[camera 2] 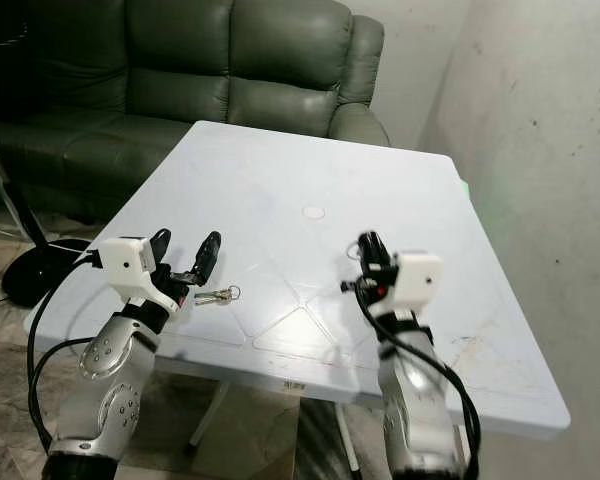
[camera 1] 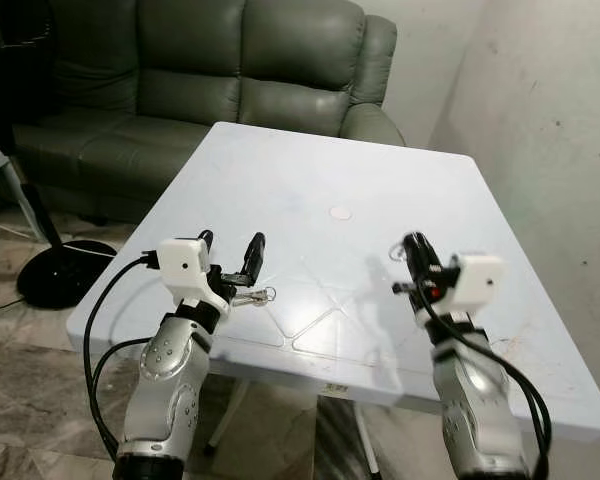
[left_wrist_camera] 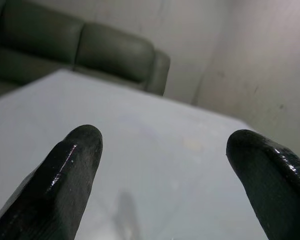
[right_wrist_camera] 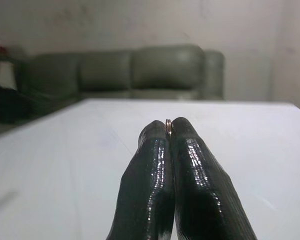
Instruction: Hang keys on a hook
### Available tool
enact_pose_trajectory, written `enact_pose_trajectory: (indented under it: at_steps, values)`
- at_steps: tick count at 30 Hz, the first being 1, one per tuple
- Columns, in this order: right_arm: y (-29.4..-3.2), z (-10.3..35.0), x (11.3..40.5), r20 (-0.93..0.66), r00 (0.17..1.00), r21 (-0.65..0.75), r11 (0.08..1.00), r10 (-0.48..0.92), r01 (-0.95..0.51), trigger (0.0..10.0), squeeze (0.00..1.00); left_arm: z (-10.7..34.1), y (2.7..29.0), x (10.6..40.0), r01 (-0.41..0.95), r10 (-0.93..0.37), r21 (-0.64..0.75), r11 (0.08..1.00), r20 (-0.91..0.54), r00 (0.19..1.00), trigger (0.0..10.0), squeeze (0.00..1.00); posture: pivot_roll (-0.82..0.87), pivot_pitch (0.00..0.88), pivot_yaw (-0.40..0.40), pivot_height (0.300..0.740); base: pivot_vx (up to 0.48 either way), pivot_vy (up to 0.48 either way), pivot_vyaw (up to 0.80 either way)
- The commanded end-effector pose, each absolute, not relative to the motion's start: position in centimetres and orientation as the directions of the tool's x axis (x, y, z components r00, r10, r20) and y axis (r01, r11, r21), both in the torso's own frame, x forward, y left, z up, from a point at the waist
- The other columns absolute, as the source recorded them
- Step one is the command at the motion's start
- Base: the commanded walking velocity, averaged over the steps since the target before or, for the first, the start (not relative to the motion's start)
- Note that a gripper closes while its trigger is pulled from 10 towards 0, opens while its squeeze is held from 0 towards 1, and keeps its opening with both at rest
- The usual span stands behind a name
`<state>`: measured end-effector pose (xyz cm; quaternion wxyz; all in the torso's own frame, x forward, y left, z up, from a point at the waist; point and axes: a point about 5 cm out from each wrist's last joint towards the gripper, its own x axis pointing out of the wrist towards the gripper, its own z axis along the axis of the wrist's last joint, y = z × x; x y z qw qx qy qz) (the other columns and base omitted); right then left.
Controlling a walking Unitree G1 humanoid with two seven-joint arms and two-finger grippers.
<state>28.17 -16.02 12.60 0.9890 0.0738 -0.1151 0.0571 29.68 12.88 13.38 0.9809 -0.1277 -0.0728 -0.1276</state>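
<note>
A small bunch of keys (camera 1: 254, 297) lies on the white table (camera 1: 310, 170) near its front left edge. My left gripper (camera 1: 230, 244) hovers just above and behind the keys, open, with nothing between its fingers (left_wrist_camera: 75, 155). My right gripper (camera 1: 414, 246) is held up over the table's front right part, shut. A thin metal ring (right_wrist_camera: 168, 122) peeks out between its pressed fingertips and shows as a small loop (camera 1: 396, 253) beside them. A small white round disc (camera 1: 340, 212) sits flat at mid table.
A grey-green leather sofa (camera 1: 230, 70) stands behind the table. A black round stand base (camera 1: 65, 272) rests on the tiled floor at the left. A pale wall (camera 1: 550, 110) runs close along the table's right side.
</note>
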Motion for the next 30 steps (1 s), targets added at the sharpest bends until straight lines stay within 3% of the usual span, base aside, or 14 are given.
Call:
enact_pose_trajectory:
  at_steps: [1, 8, 18, 30]
  values:
    - [-16.5, 13.4, 28.0, 0.260, 0.963, 0.108, 0.989, 0.072, -0.103, 10.0, 0.00, 13.4, 12.5, 29.4, 0.289, -0.250, -0.234, 0.928, 0.183, 0.951, 10.0, 0.00, 0.01, 0.000, -0.065, 0.740, 0.000, 0.000, 0.00]
    - [-17.3, 13.2, 26.6, 0.247, 0.969, 0.082, 0.996, 0.000, -0.021, 10.0, 0.00, 12.8, 13.1, 28.0, 0.279, -0.242, -0.228, 0.933, 0.178, 0.954, 10.0, 0.00, 0.01, 0.000, -0.058, 0.740, 0.000, 0.000, 0.00]
    - [-17.3, 13.2, 27.6, 0.191, 0.981, 0.041, 0.999, -0.037, 0.030, 10.0, 0.00, 13.9, 14.4, 29.2, 0.258, -0.217, -0.205, 0.944, 0.203, 0.955, 10.0, 0.00, 0.00, 0.000, -0.046, 0.740, 0.000, 0.000, 0.00]
    - [-16.3, 13.1, 28.2, 0.141, 0.990, 0.025, 1.000, -0.005, 0.001, 10.0, 0.00, 14.7, 14.7, 30.3, 0.243, -0.196, -0.192, 0.951, 0.236, 0.952, 10.0, 0.00, 0.00, 0.000, -0.047, 0.740, 0.000, 0.000, -0.72]
